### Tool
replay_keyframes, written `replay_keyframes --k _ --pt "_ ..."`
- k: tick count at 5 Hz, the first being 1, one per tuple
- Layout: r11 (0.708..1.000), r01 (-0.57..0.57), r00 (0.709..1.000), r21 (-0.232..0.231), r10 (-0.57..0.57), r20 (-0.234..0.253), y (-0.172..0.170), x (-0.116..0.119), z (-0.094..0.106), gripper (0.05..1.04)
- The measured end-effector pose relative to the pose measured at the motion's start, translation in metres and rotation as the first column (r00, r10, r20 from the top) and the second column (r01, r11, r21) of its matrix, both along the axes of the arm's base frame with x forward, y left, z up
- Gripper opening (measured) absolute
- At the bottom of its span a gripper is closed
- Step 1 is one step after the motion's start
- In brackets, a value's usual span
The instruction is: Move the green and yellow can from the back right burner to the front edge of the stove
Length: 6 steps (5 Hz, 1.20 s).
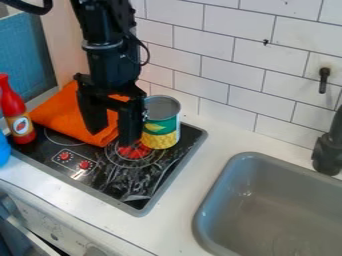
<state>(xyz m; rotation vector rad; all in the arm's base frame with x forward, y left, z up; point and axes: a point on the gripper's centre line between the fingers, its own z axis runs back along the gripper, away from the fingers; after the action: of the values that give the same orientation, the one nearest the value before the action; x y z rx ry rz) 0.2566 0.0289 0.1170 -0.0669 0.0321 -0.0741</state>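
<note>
The black gripper (112,131) hangs over the back of the stovetop, its two fingers apart, with orange cloth visible in the gap between them. Close by its right finger stands an upright can (162,125) with a green and yellow label and a grey top; whether they touch, I cannot tell. Behind and below the gripper, the orange cloth (60,112) lies folded across the stove's back left part. A red bottle (16,112) with a round label stands upright at the left end of the stove.
The black stovetop (110,182) has a grey rim and red printed knobs. To its right, a grey sink (267,200) is set into the white counter (180,210), with a black faucet (327,152) at the right edge. A white tiled wall (220,60) rises behind. Something blue (3,150) shows at the left edge.
</note>
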Motion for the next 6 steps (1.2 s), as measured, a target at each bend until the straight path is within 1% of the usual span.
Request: replay_keyframes --k 1,2,3,4,5,6 --pt "1.0 0.001 1.0 -0.005 -0.001 -0.024 -0.001 -0.001 -0.006 1.0" --pt "0.999 -0.002 0.999 -0.046 0.004 0.048 -0.004 0.024 -0.007 1.0" --pt "0.999 0.0 0.995 -0.038 0.004 0.102 -0.001 0.054 -0.002 1.0" --pt "1.0 0.017 0.985 0.01 -0.018 0.17 -0.006 0.086 0.0 1.0" --pt "0.999 0.028 0.983 0.025 -0.032 0.178 -0.014 0.114 0.006 1.0" --pt "0.999 0.014 0.976 0.036 -0.021 0.216 -0.012 0.134 0.013 1.0"
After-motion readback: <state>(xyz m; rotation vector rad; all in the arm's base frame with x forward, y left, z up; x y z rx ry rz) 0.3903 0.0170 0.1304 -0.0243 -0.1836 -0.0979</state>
